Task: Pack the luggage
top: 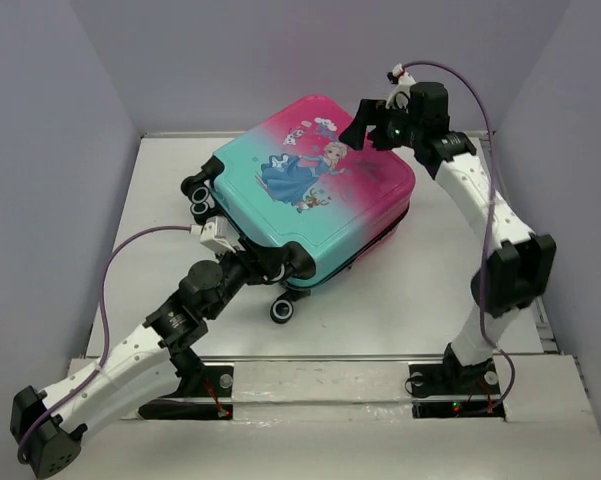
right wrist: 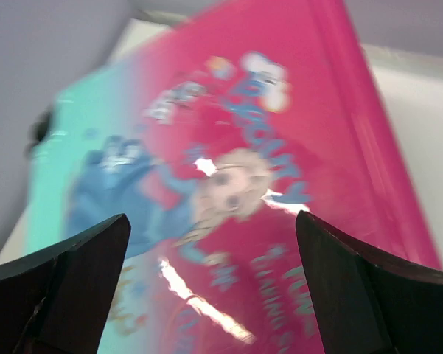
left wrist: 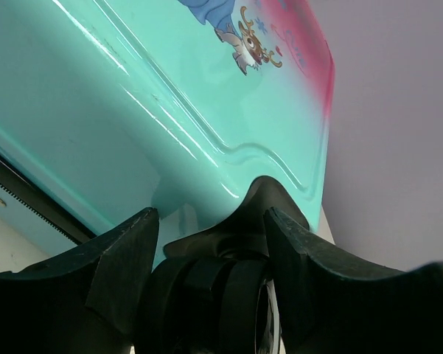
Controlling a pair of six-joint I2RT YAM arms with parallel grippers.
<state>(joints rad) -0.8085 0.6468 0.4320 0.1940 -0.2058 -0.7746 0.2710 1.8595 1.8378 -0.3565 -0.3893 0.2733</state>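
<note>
The luggage (top: 310,190) lies flat and closed on the table, its pink-to-teal lid with the princess print facing up. My left gripper (top: 283,266) is at its near teal corner. In the left wrist view its fingers (left wrist: 125,258) sit on either side of a black wheel (left wrist: 221,295) under the teal shell (left wrist: 169,88), closed against it. My right gripper (top: 365,125) hovers open over the pink far end of the lid. The right wrist view shows the blurred print (right wrist: 228,184) between its spread fingers (right wrist: 81,273), with nothing held.
Another black wheel (top: 283,310) sticks out at the case's near edge, and two more (top: 200,198) at its left end. The zipper seam (left wrist: 29,199) runs along the side. White table (top: 420,290) lies around the case, with grey walls close behind and at both sides.
</note>
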